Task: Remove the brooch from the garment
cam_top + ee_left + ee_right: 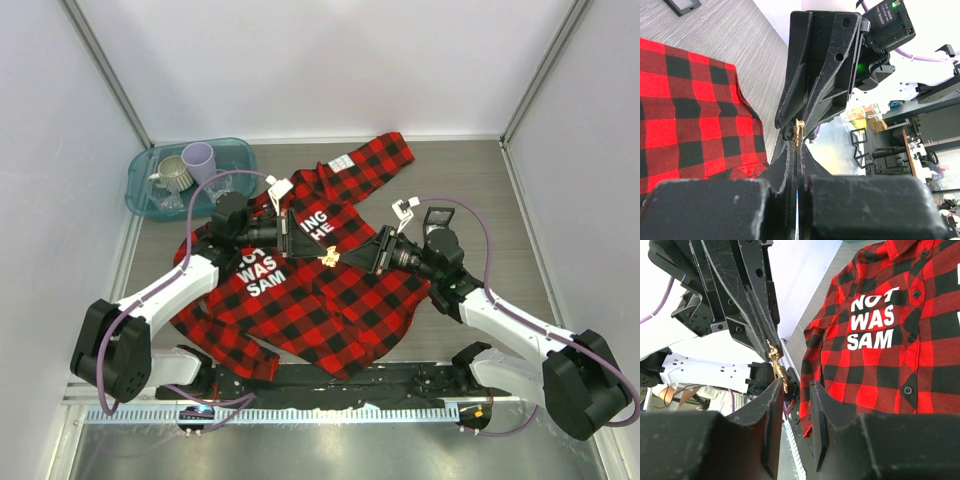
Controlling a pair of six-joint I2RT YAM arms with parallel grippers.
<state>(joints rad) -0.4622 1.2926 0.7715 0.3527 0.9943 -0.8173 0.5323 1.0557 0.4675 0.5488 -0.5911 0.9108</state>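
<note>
The brooch point(328, 257), a tiny gold spiky pin, is pinched at the tips of my left gripper point(318, 250), which is shut on it above the garment point(330, 310). In the left wrist view the brooch point(799, 131) sticks out of the shut left gripper point(799, 142), clear of the red-and-black plaid garment point(685, 115). My right gripper point(352, 258) faces it, open. In the right wrist view the brooch point(776, 362) lies against the tip of the left finger of the right gripper point(795, 390). The garment point(900, 355) with its white lettering lies beyond.
A teal tray point(235, 150) at the back left holds a mug and a lilac cup point(198, 160). A small black square box point(438, 216) sits right of the shirt in the top view, beyond it in the left wrist view point(682, 5). White walls enclose the table.
</note>
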